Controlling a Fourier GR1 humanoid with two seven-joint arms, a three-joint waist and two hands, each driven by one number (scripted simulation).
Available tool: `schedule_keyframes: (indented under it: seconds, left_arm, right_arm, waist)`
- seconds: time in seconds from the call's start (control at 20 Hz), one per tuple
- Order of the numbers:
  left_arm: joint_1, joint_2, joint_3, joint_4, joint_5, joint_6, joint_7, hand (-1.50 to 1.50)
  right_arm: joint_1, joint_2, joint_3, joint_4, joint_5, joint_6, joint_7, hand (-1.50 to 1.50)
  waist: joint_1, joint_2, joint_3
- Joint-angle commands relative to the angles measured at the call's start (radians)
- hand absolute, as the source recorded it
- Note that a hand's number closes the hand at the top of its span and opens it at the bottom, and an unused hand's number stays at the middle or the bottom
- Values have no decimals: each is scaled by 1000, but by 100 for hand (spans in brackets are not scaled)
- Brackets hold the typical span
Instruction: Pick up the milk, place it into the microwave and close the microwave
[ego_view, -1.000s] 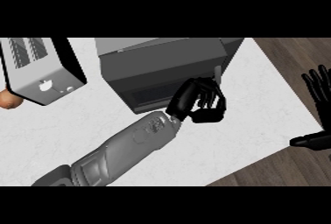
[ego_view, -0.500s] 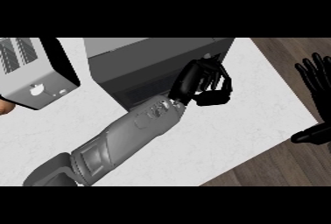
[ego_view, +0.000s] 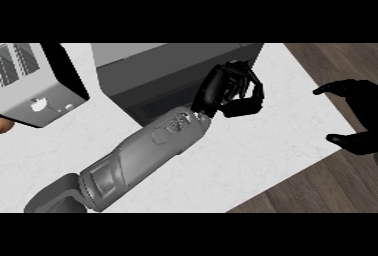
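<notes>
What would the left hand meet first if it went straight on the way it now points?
Probably the microwave, at its right corner: the left hand points up and to the right and overlaps it there, though depth is unclear.

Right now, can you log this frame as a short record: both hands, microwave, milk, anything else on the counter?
left hand: fingers curled, at the microwave's front right corner
right hand: open, resting at the view's right edge
microwave: dark grey, on the white counter
milk: not visible
other: silver appliance at left
</notes>
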Motion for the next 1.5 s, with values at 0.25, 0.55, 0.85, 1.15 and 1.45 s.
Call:
schedule_keyframes:
  seconds: [0.25, 0.55, 0.85, 1.15, 1.45]
  left_arm:
    - [-54, -32, -8, 49, 24, 11, -2, 150]
    - [-52, -31, -8, 52, 39, 38, -6, 150]
    - [-47, -31, -11, 51, 45, 63, -17, 150]
    - [-41, -30, -14, 46, 51, 92, -22, 150]
    - [-6, -30, 100, 45, 100, 249, -55, 150]
  right_arm:
    - [-35, -20, 101, -141, 4, 142, -16, 150]
    - [-20, -26, 132, -223, -22, 145, 16, 150]
    - [-12, -25, 159, -287, -45, 135, 53, 150]
    - [-1, -33, 174, -341, -66, 132, 78, 150]
    - [22, -39, 173, -376, -80, 111, 98, 150]
  waist:
    - [-33, 8, 6]
    - [-62, -1, 7]
    - [-67, 1, 5]
    - [-83, 2, 6]
    - [-45, -8, -2]
